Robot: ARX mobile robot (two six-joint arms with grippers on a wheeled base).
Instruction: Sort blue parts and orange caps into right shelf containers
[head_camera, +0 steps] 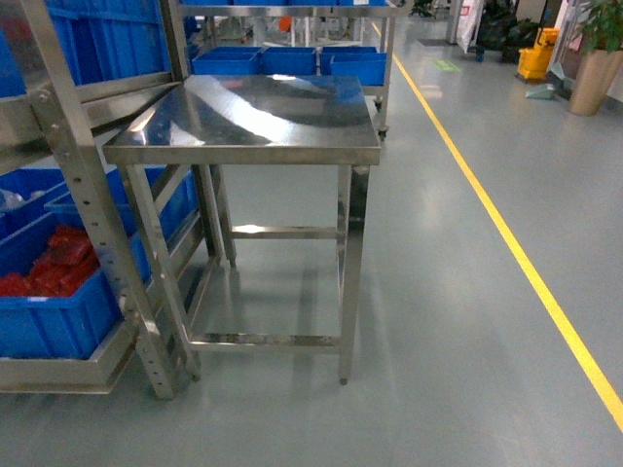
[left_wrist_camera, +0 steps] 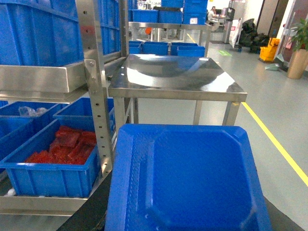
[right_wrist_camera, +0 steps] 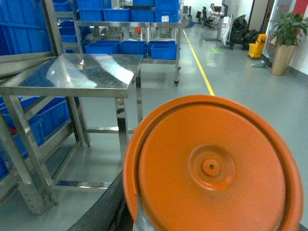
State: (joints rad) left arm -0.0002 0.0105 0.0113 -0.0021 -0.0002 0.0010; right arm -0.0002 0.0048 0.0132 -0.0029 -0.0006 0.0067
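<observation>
Steel table (head_camera: 255, 117) stands beside steel shelf frame (head_camera: 83, 185). Yellow floor line (head_camera: 506, 233) runs right of it. Potted plant (head_camera: 596, 53) stands far right, on grey floor (head_camera: 458, 341).

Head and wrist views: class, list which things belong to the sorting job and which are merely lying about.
Job: blue plastic piece, orange cap, blue bins.
Lying about: steel table, yellow mop bucket, potted plant, red pieces.
</observation>
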